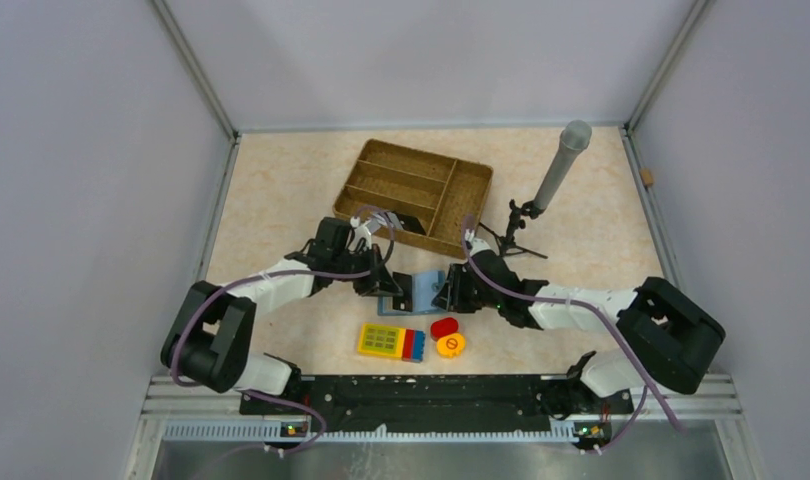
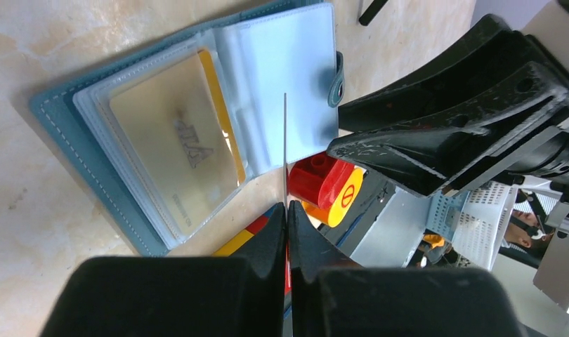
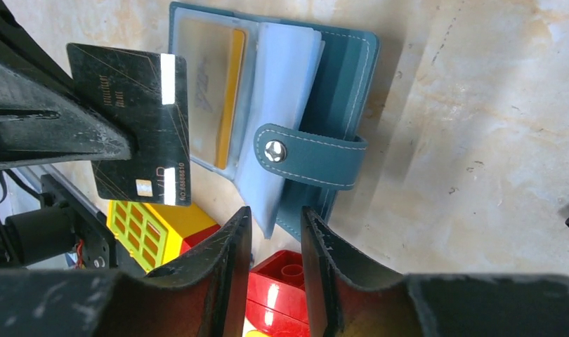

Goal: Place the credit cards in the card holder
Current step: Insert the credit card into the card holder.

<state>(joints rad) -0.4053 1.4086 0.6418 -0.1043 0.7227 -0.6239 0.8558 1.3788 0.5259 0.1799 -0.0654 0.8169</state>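
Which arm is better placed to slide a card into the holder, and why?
Left: the left gripper pinches the black card beside the open card holder; the right gripper, at its edge, holds no card.

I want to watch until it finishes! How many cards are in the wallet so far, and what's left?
One yellowish card already sits in a clear pocket of the open wallet. The left gripper is pinching a black card next to the wallet, not slid in yet. The right gripper hovers open at the wallet's edge. Left to do: tuck the black card in. I can see what look like other cards waiting in the wooden tray.
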